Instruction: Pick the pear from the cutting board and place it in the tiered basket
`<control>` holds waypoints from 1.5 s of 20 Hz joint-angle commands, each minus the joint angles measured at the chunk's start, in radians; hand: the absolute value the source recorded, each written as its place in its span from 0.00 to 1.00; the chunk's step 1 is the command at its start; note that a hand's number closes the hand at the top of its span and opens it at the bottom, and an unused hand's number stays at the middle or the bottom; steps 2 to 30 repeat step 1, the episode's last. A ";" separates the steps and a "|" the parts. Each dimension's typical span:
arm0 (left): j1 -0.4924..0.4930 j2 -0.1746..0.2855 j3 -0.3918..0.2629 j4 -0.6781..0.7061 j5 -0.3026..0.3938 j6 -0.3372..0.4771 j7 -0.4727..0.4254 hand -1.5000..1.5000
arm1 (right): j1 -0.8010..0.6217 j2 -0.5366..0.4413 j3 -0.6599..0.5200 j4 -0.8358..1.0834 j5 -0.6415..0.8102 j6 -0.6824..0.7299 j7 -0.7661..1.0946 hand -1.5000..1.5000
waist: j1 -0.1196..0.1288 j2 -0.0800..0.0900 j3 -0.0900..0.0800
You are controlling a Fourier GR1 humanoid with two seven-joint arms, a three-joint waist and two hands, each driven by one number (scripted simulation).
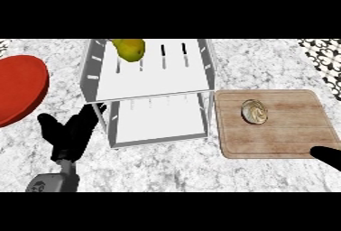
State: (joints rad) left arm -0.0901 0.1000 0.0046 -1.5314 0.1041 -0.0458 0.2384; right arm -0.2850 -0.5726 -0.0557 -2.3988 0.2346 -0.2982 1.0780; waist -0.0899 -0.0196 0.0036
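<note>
Pear: yellow-green, darker mottling. Tiered basket: white shelves, grey frame, dark slots. Plate: plain red. Cutting board: pale brown wood, streaky grain. Round object on the board: beige with brown swirls. Counter: white-grey marble veining. Left hand and right hand: black. Left forearm: grey.

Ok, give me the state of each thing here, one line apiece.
pear: lying in the top tier, unheld
tiered basket: upright, holding the pear
cutting board: flat, bearing one round beige item
red plate: flat, partly out of view
left hand: open, beside the basket, holding nothing
right hand: barely in view, at the board's near corner
</note>
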 commanded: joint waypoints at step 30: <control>-0.010 -0.003 0.007 0.004 -0.006 0.013 -0.005 0.50 | 0.211 -0.055 -0.174 -0.208 -0.164 0.096 0.023 0.00 | -0.010 0.000 0.002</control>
